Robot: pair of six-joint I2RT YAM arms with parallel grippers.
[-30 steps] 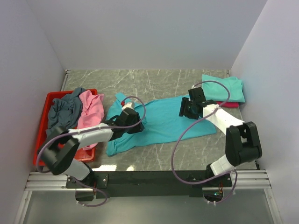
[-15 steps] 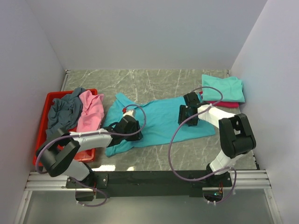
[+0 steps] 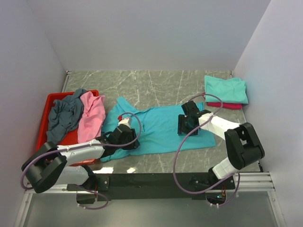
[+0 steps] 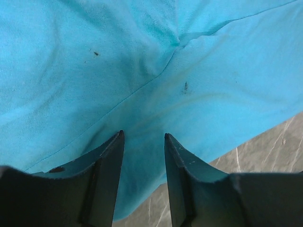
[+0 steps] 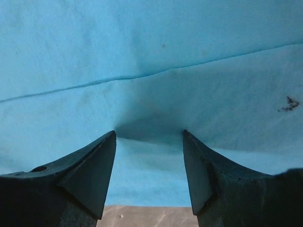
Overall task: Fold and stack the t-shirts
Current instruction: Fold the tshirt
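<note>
Touching the turquoise t-shirt (image 3: 161,125), left fingers (image 4: 102,161) and right fingers (image 5: 94,165) stand parted.

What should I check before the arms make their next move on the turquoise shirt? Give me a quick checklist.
1. Turquoise shirt spread on the table: ok.
2. Left gripper low over the shirt, jaws apart: ok.
3. Right gripper low over the shirt, jaws apart: ok.
4. Cloth caught between either gripper's jaws: cannot tell.
5. Folded stack ready, mint shirt on crimson shirt: ok.
6. Pink shirt and grey shirt waiting in the tray: ok.
</note>
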